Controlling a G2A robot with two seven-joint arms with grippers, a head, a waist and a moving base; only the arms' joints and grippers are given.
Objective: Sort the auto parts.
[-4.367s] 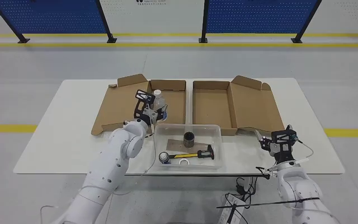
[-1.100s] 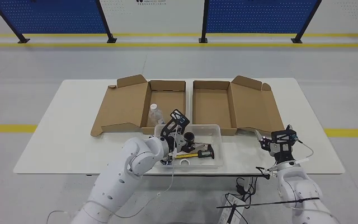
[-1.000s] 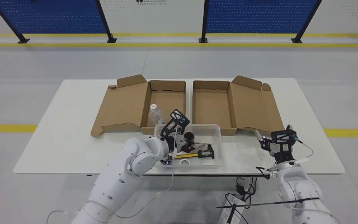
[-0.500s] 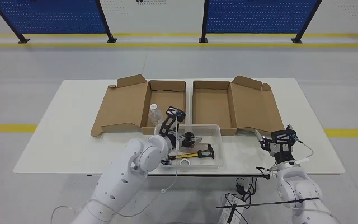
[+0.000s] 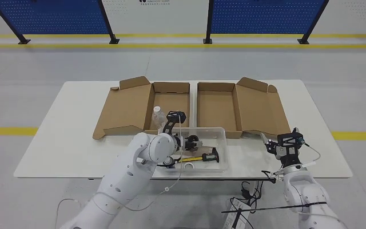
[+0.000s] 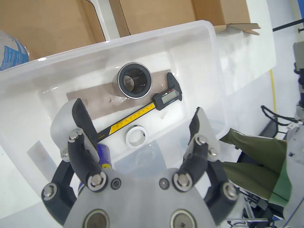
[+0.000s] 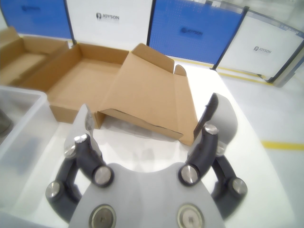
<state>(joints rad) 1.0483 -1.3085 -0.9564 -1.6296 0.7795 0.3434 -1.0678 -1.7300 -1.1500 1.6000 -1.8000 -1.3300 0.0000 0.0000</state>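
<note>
Left gripper [image 6: 137, 107] hung over the near side of the clear bin [image 6: 209, 39], fingers spread wide and holding nothing. Right gripper [image 7: 149, 103] sat over bare table [image 5: 74, 131] near the front right corner, fingers also wide and empty.

We judged the sort barely started. Still in the bin, nearest first:
- a blue can [image 6: 104, 154]
- a white ring [image 6: 136, 140]
- a caliper [image 6: 133, 116] lying slantwise
- a metal cylinder [image 6: 134, 94] standing on a flat grey plate [image 6: 95, 103]

The caliper's head touched the plate's edge, and the ring lay just beside the caliper's bar.

Beyond the bin, a plastic bottle [image 5: 158, 116] lay in the left box [image 5: 128, 111], near its front left corner. It was the only item we saw in either box. The right box [image 5: 220, 111] lay open beside it, so we counted five pieces left.

Writing:
- The caliper had a yellow scale with tick marks and a small display, digits too small to read.
- The can had a blue label with a yellow band, text unreadable.
- The bottle label had blue print, cropped and illegible.
- Farthest off, the fence panels [image 7: 108, 17] carried logos, which we left unread.
</note>
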